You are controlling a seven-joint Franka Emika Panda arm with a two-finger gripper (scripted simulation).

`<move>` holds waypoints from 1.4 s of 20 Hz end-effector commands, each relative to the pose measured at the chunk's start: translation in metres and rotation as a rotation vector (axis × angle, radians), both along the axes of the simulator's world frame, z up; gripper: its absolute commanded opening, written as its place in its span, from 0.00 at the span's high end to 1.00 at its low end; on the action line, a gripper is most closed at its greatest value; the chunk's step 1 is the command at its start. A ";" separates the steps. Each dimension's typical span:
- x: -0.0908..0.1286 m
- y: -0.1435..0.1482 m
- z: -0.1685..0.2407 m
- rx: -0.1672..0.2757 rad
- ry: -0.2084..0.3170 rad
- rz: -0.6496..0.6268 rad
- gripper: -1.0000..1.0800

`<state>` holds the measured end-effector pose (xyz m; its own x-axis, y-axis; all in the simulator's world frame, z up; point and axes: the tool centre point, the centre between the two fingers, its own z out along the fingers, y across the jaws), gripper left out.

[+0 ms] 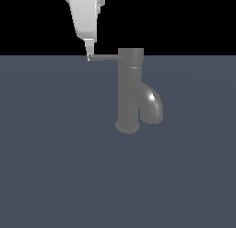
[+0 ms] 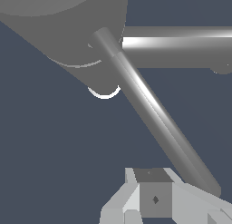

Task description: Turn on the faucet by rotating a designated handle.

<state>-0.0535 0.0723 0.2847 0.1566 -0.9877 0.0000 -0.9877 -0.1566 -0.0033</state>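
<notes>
The gripper (image 1: 89,56) meets the free end of the handle (image 1: 105,57) atop the faucet (image 1: 129,91); its opening I cannot tell.

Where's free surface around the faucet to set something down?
Bare surface in front of the faucet's base and on both sides of it in the exterior view. Crowded only up top: the gripper sits at the handle's free end.

We see the white arm reaching down from the top of the exterior view, its claw (image 1: 89,56) pointing downward, tapered to a narrow tip. In the wrist view, both pale fingertips show; the jaws' spacing is unclear to us.
</notes>
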 end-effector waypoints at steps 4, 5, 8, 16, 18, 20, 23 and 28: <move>-0.010 -0.014 0.000 -0.001 0.000 0.000 1.00; -0.012 -0.018 0.000 -0.001 0.000 0.000 1.00; -0.020 -0.029 0.000 -0.001 0.001 -0.001 1.00; -0.039 -0.059 0.000 0.000 0.002 -0.001 1.00; -0.045 -0.066 0.000 0.000 0.002 -0.001 1.00; -0.050 -0.074 0.000 0.000 0.002 -0.002 1.00; -0.057 -0.085 0.000 0.000 0.003 -0.002 1.00; -0.055 -0.091 0.000 -0.001 0.001 0.007 1.00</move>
